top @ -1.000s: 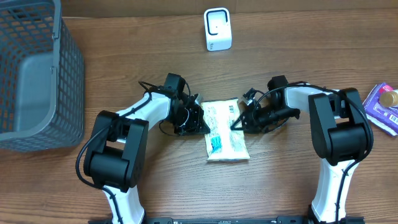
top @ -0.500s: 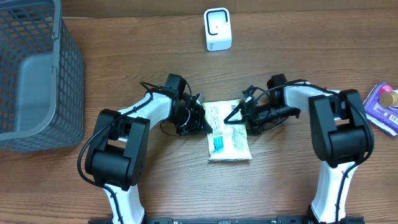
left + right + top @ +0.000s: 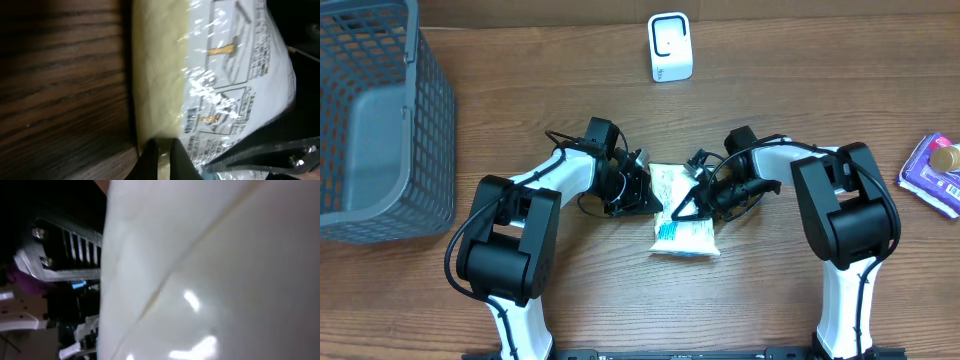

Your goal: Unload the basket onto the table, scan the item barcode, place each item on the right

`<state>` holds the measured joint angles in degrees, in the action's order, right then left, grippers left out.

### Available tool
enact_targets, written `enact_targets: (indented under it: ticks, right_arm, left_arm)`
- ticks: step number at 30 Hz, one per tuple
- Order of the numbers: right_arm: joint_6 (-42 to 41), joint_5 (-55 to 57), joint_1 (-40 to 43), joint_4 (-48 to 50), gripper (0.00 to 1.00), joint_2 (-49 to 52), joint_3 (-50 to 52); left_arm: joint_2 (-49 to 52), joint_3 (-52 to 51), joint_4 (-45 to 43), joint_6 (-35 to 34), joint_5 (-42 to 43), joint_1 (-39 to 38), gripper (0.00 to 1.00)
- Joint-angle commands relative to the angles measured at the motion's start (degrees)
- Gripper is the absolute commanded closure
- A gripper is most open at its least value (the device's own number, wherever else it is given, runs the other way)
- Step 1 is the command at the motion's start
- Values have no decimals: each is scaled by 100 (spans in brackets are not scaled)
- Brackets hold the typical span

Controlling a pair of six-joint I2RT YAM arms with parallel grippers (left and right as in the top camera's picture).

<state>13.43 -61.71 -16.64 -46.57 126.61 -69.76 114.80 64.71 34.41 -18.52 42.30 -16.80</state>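
Packet (image 3: 688, 236) lies between both grippers, scanner (image 3: 670, 47) beyond, basket (image 3: 432, 110) far left. Left gripper (image 3: 653, 205) rests against its edge, fully closed. Right gripper (image 3: 688, 205) covers its top; grip unclear.

The widest open stretch of table (image 3: 820, 90) lies far right, between the scanner (image 3: 670, 47) at the far edge and the purple pack (image 3: 932, 172) at the right edge. The gray basket (image 3: 380, 120) walls off the far left corner, and bare wood runs between it and the left arm (image 3: 555, 180). In the middle the packet (image 3: 685, 228) is hemmed in. The left gripper (image 3: 645, 198) is against its left edge and the right gripper (image 3: 688, 205) is over its right, seemingly with no gap between them. Its near edge is unblocked, with bare wood between the left arm and the right arm (image 3: 840, 200). The lane from packet to scanner is open.
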Motion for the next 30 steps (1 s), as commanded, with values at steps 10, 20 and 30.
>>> enact_targets:
  ticks: [10,20,30]
  right_arm:
    - [-1062,1237,1099,-50,0,389,127]
    - [-2092,1563,1296,11,0,389,293]
    - [-2409,1561,1311,654,0,389,1187]
  left_arm:
    - [229,-42,-15,-188,-391,-48,96]
    - [229,-42,-446,-1523,-831,-48,96]
    - [229,-42,-986,-2396,-940,-52,96]
